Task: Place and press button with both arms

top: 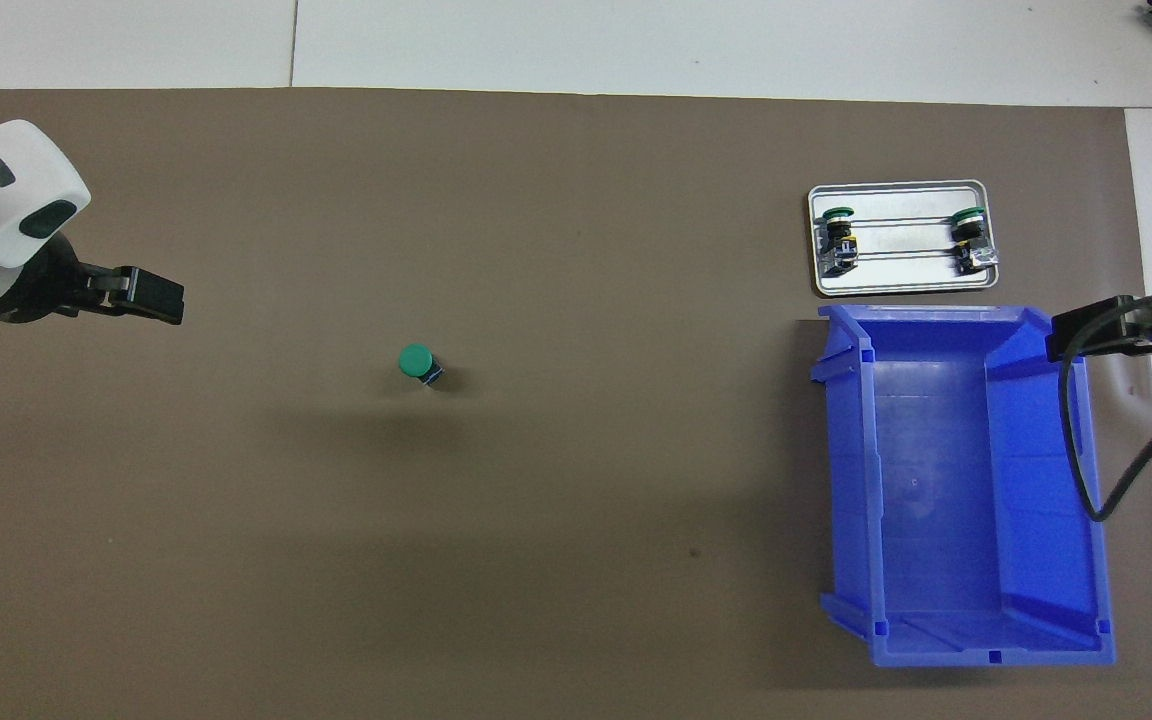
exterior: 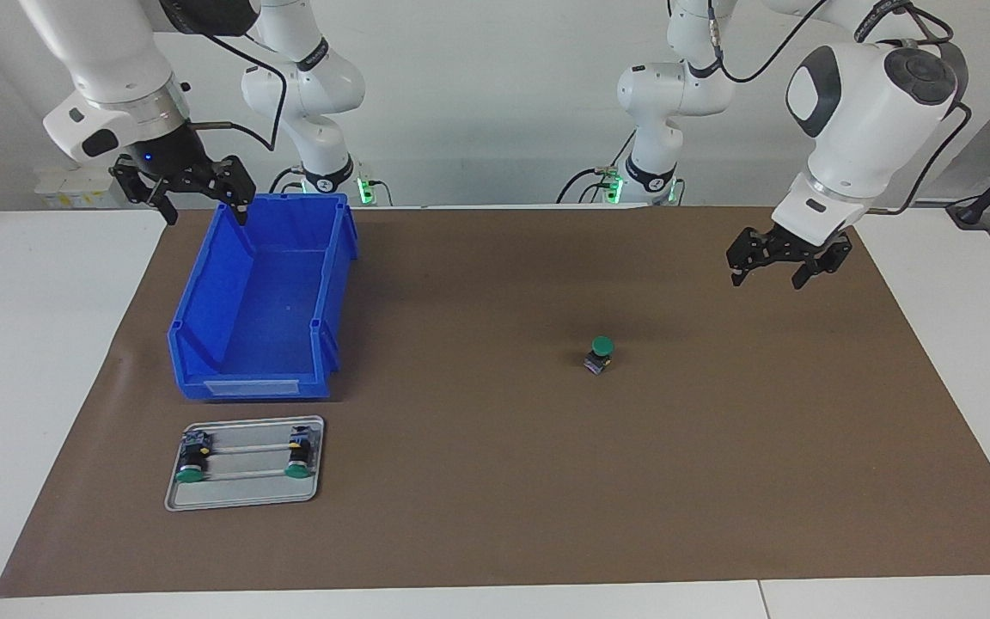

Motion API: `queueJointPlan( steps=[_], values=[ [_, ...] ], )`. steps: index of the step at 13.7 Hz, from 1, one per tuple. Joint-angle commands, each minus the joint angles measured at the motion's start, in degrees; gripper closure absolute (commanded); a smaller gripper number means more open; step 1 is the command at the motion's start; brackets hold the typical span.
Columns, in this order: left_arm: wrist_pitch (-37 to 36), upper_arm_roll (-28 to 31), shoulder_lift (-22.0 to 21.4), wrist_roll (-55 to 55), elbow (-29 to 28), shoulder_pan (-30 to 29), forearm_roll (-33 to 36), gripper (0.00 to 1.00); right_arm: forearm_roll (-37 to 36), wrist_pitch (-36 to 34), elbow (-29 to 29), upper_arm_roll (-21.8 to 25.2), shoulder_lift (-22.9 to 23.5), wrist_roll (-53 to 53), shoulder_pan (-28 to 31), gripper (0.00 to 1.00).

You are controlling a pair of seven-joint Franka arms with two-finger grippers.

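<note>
1. The button (exterior: 601, 353) stands upright on the brown mat (exterior: 495, 516), green cap up, in the part of the table (exterior: 48, 344) toward the left arm's end. Nothing touches it.
2. The left tool (exterior: 778, 262) hangs in the air over bare mat toward the left arm's end, well apart from the button. Its fingers are spread and hold nothing. In the overhead view the left tool (top: 136, 297) shows at the edge of the picture, over the mat.
3. The right tool (exterior: 201, 200) hangs over the corner of the blue bin (exterior: 229, 378) that lies nearest the tray, at the right arm's end of the table. Its fingers are spread and hold nothing. In the overhead view the right tool (top: 1116, 330) shows over the bin's outer wall, with a black cable (top: 1086, 470) looping down from it.
4. The blue bin is open at the top and carries no contents.
5. The metal tray (exterior: 241, 499) lies just beside the bin, farther from the robots. It carries two more buttons of the same kind, one (exterior: 192, 460) at each end, the other (exterior: 298, 456) nearer the middle of the table. Both lie on their sides.
6. The button on the mat is well apart from the bin and the tray.
</note>
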State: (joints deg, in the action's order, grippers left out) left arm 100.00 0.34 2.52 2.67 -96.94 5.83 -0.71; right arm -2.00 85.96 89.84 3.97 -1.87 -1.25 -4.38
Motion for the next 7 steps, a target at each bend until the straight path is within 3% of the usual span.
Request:
queueJointPlan(
  steps=[1, 7],
  values=[
    [0.1, 0.4, -0.8, 0.1, -0.7, 0.2, 1.3, 0.0, -0.2, 0.7, 1.6, -0.4, -1.4, -0.2, 0.2, 0.0],
    [0.2, 0.5, -1.3, -0.6, -0.5, 0.1, 1.2, 0.0, -0.2, 0.7, 1.6, -0.4, -1.4, -0.2, 0.2, 0.0]
  ],
)
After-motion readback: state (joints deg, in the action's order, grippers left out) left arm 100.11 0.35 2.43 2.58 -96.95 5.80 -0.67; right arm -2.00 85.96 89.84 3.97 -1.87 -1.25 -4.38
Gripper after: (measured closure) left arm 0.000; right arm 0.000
